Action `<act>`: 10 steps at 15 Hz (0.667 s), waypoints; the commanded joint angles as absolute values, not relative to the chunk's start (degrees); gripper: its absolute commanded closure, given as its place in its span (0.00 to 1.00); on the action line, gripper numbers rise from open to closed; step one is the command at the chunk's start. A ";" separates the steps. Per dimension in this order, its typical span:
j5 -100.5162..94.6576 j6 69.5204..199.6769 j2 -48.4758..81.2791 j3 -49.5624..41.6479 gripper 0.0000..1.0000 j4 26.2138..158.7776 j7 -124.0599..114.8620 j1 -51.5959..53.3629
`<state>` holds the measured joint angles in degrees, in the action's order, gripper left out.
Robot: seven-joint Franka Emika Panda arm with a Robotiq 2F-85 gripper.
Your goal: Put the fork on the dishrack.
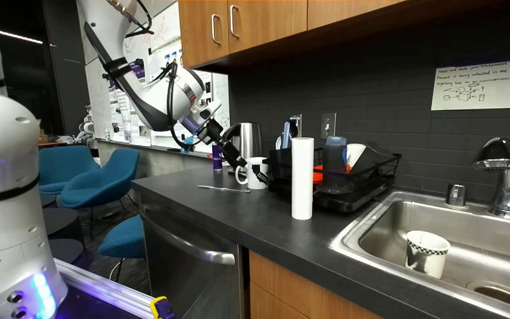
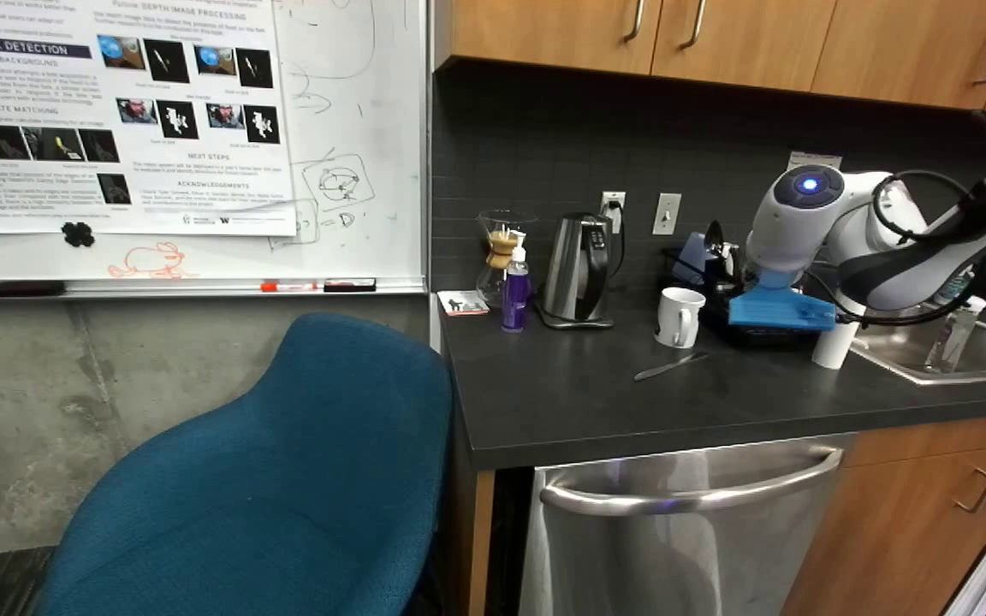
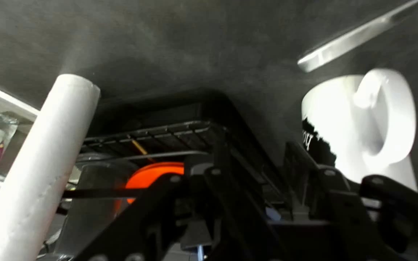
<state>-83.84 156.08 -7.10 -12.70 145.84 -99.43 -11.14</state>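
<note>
Standing nearer the front edge of the desk [image 2: 553,398], a white roll [image 1: 302,179] partly hides the dishrack [image 1: 347,203]; the gripper [image 3: 257,154] gapes.

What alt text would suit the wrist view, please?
Open black pincer before a black wire dish rack. At right, a slim silvery utensil lies on the dark countertop near a handled white mug; at left stands a white paper roll.

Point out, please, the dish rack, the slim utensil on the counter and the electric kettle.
Dish rack [image 1: 348,206]: in an exterior view, its near bottom corner.
Slim utensil [image 3: 354,38]: in the wrist view, its flat shaft.
Electric kettle [image 2: 566,269]: in an exterior view, its steel body.
</note>
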 commanded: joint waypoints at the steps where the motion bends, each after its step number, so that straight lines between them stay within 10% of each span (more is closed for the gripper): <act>1: -72.39 161.47 -9.99 -14.25 0.24 151.89 -83.76 -11.28; 4: -58.80 159.65 -10.42 -13.49 0.04 155.46 -70.16 -10.30; 10: -29.82 140.05 -19.03 -21.61 0.00 157.57 -42.05 6.90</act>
<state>-39.11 151.36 -10.43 -17.71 157.02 -53.33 -0.13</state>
